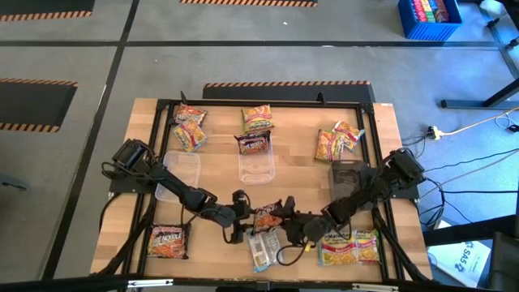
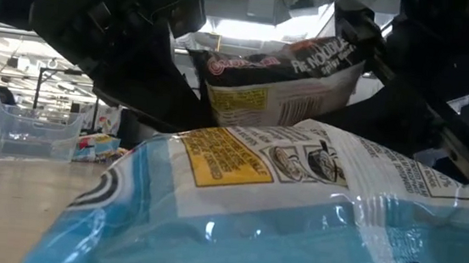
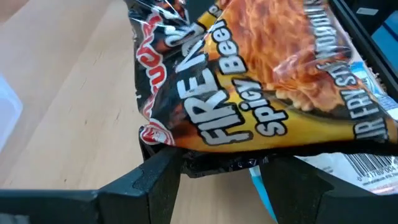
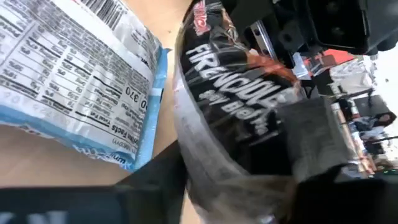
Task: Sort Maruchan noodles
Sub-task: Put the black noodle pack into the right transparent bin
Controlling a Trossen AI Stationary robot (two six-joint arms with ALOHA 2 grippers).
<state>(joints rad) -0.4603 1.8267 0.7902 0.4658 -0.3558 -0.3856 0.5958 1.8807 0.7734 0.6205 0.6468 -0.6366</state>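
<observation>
Both grippers meet at the lower middle of the high view, on one dark packet point(image 1: 267, 217) (the Fire Noodle spicy beef one). The left gripper point(image 1: 243, 212) has its fingers point(image 3: 155, 180) partly open around the packet's edge, and the packet is up off the table. The right gripper point(image 1: 289, 219) comes in from the other side with the same packet between its fingers point(image 4: 155, 180); whether it's really clamped, I can't tell.

Just below them a light blue packet point(image 1: 261, 247) lies label down on the wood. Other packets: yellow ones at lower right point(image 1: 350, 247), a dark one at lower left point(image 1: 168, 241), more at upper left point(image 1: 189, 126), upper middle point(image 1: 256, 118) and upper right point(image 1: 337, 142). Clear bins point(image 1: 258, 165) sit mid-table.
</observation>
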